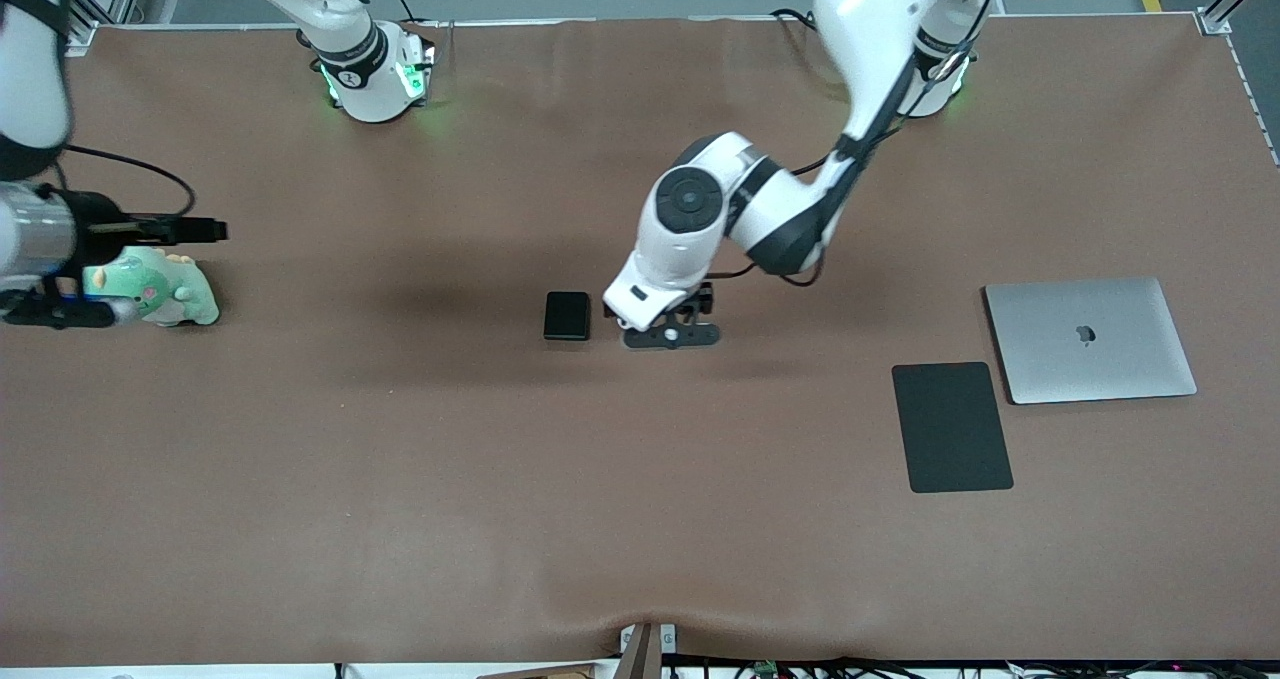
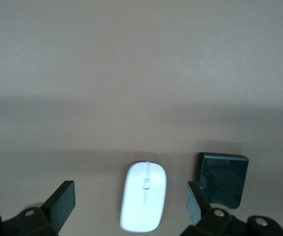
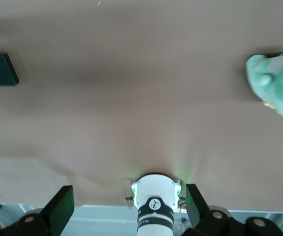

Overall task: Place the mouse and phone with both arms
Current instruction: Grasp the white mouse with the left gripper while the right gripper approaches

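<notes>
Front view: the left arm (image 1: 790, 209) reaches from its base down to the middle of the table (image 1: 400, 479), wrist bent so the left gripper (image 1: 668, 334) hangs low over the brown cloth. The phone (image 1: 567, 316) lies flat just beside that gripper, toward the right arm's end. The mouse is hidden under the gripper here. The right arm (image 1: 30, 109) is moving at its own end of the table, its right gripper (image 1: 205, 229) pointing down at a tilt, high in the air above a pale green plush toy (image 1: 160, 289). A closed silver laptop (image 1: 1090, 339) bearing an apple logo sits toward the left arm's end, with a flat black pad (image 1: 950, 427) touching its corner, nearer the camera.

Left wrist view: the left gripper (image 2: 131, 206) has its fingers (image 2: 62, 201) spread wide, holding nothing. The mouse (image 2: 143, 196) lies between them, touching neither, and the phone (image 2: 222, 179) sits just beside one finger.

Right wrist view: the right gripper (image 3: 131, 206) is likewise spread wide and empty. The phone (image 3: 1, 69) and the plush toy (image 3: 276, 83) lie well apart, and a robot base (image 3: 156, 201) glows green; its small round mark is unreadable.
</notes>
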